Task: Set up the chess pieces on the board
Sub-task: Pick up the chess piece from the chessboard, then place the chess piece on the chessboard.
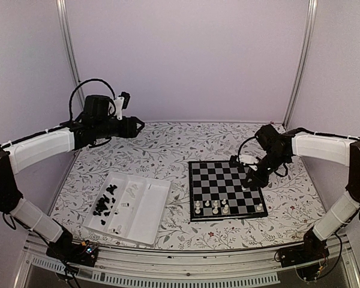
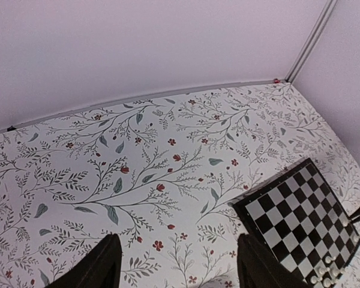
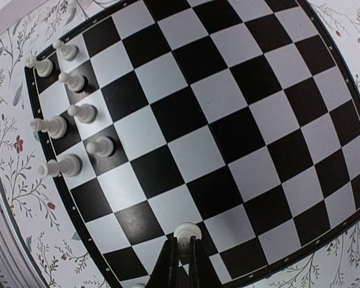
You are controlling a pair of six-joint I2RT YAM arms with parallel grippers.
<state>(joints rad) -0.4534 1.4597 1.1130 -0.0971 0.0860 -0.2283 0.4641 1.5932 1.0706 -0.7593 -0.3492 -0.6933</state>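
While the right gripper [image 3: 181, 246] hangs low over the board [image 1: 219, 180], its two fingers are pinched together on a white pawn [image 3: 186, 230]. The pawn's round head faces the wrist camera, so its long axis runs in line with the fingers. It sits a square or two in from the board's right-hand border, about midway along that side; whether its base touches a square I cannot tell.

The board lies flat on the flowered cloth [image 2: 138, 150], right of centre, its sides roughly parallel to the table's edges. Several other white pieces [image 3: 84, 111] stand upright in the two rows along its near edge, grouped toward the left. The middle and far rows are open squares.

A white tray [image 1: 159, 195] lies left of the board and apart from it, its long axis slanted. Black pieces [image 1: 105, 204] are heaped in its left compartment, and a few white ones [image 1: 129, 192] lie in the middle one.

The left gripper [image 2: 179, 255] is held high over the far left of the table, its fingers [image 2: 105, 264] spread wide — only cloth shows between them.
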